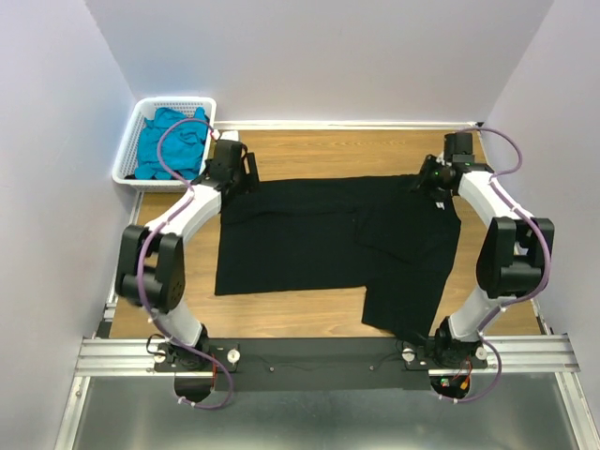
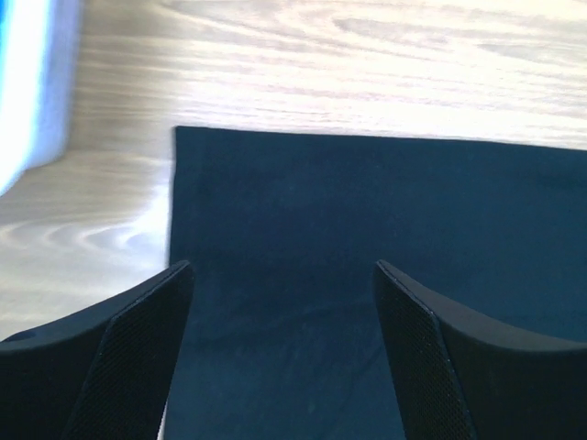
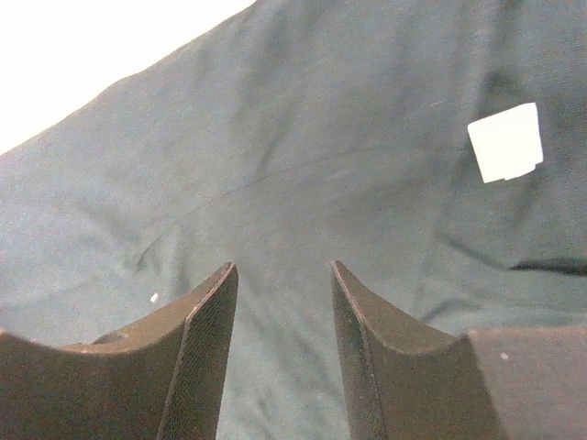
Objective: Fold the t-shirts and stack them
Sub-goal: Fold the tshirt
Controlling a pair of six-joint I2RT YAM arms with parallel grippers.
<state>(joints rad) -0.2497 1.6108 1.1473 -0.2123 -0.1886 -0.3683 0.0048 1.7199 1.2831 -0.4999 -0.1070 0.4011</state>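
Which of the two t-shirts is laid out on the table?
The black t-shirt, spread across the wood table; the teal t-shirt sits crumpled in the white basket at the far left.

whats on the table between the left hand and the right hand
Only the black t-shirt, spread out from the left hand across to the right hand. The top view shows it.

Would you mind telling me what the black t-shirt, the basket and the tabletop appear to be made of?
Black t-shirt: soft matte knit cloth, judging by its limp folds and creases. Basket: white plastic, probably, with slotted walls. Tabletop: wood or wood-look laminate, grain visible, slight sheen.
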